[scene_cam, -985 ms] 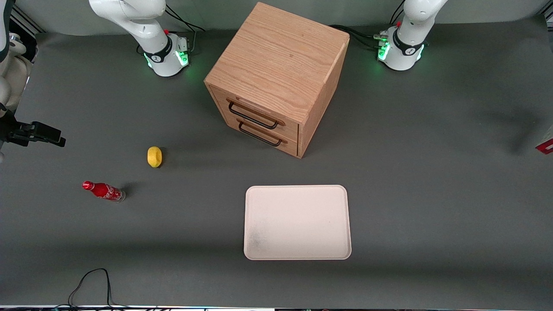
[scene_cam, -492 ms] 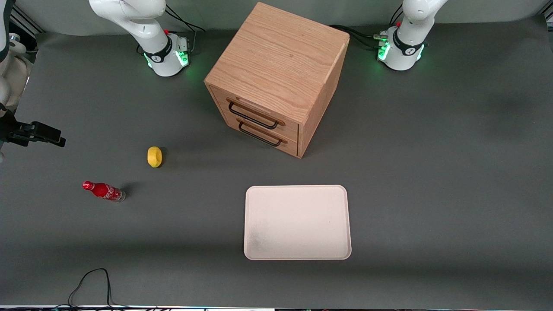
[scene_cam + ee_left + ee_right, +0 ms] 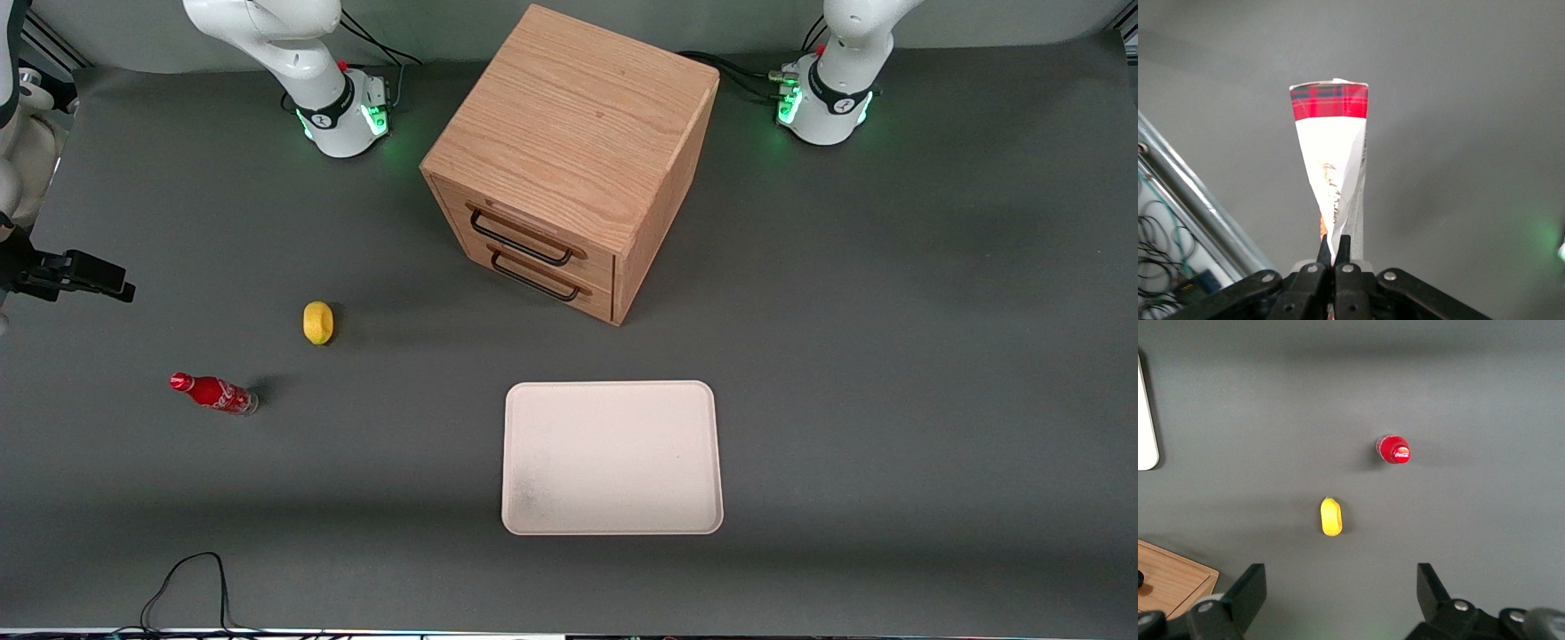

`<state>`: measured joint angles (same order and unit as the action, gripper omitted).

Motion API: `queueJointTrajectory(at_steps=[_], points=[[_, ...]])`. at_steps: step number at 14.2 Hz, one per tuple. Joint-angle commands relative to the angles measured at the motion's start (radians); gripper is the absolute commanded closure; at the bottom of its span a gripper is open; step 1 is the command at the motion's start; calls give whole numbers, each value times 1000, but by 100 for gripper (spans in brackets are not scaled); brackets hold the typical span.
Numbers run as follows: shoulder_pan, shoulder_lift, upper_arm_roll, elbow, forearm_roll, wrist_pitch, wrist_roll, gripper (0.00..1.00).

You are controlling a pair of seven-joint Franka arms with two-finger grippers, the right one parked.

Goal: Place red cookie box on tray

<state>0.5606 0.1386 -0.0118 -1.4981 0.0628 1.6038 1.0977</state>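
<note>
The red cookie box (image 3: 1331, 167) is held by the gripper (image 3: 1333, 257), fingers (image 3: 1343, 250) clamped shut on one end, box raised above the grey table (image 3: 889, 356) with its plaid end pointing away from the wrist. Neither is seen in the front view. The tray (image 3: 612, 458) lies bare near the table's front edge, nearer the camera than the wooden drawer cabinet (image 3: 569, 160). A lemon (image 3: 317, 322) and a soda bottle (image 3: 213, 393) are placed toward the parked arm's end.
</note>
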Motion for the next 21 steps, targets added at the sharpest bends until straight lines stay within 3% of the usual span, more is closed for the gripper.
queueJointTrajectory(at_steps=[1,3,8,13,17,21], points=[[-149,38,3,111,2,-106,-270,100],[-261,53,-4,122,-47,-122,-514,100],[-540,82,-8,125,-55,-110,-1040,100],[-769,232,-14,290,-57,-105,-1468,100],[-863,355,-68,447,-58,-96,-1688,100],[-930,427,-117,496,-57,1,-1808,100]])
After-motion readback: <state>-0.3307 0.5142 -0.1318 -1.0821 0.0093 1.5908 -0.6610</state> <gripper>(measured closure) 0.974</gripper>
